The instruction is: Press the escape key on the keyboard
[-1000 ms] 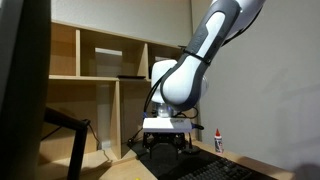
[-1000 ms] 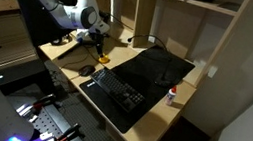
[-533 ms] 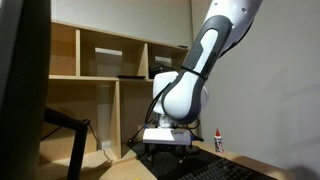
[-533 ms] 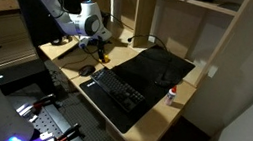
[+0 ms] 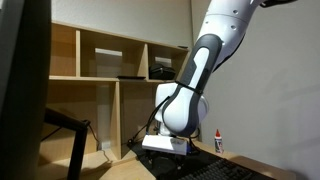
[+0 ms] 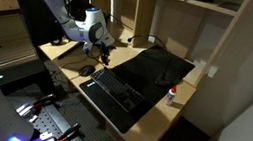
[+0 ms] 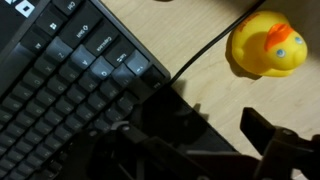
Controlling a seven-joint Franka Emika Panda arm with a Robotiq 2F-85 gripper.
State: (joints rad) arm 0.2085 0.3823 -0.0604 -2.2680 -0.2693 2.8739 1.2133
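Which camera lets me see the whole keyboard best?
The exterior view from above is best: the keyboard shows whole there, edge to edge. The wrist view shows only one corner of it, very close, with big keys. In an exterior view from low down, only a dark strip shows.

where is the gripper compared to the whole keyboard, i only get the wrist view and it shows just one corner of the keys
Observer: In an exterior view the gripper hangs over the desk beside the keyboard, off the end nearest the arm.
Operator: ok whats at the other end
Observer: A small white bottle with a red cap stands on the desk near the keyboard's far end, apart from it.
Operator: and behind the keyboard
Observer: A smooth dark mat lies between the keyboard and the shelves.
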